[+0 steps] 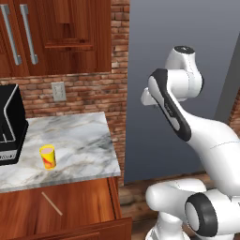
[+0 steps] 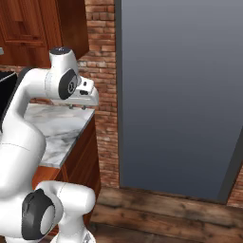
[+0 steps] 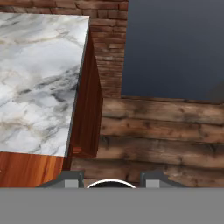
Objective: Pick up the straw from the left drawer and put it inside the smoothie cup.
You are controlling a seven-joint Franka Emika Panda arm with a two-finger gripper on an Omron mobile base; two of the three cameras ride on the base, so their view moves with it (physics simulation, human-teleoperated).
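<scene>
Left base view shows the smoothie cup standing upright on the marble desk, near the desk's front edge and just right of the big black appliance, without touching it. Below the cup, past the desk's front edge, the left drawer is pulled open, and the straw lies flat on its wooden bottom, slanting down to the right, almost directly in front of the cup. A wall socket sits on the brick wall behind the cup, and upper cabinet doors with metal bar handles hang above it. The arm is folded up well right of the cup, beyond the desk's right end, in front of a grey wall panel.

Right base view shows the gripper hanging over the floor, off the right end of the desk, pointing down.

Hand view looks down on the desk's corner, the cabinet side and the plank floor. The finger tips stand well apart with nothing between them, so the jaws are wide
</scene>
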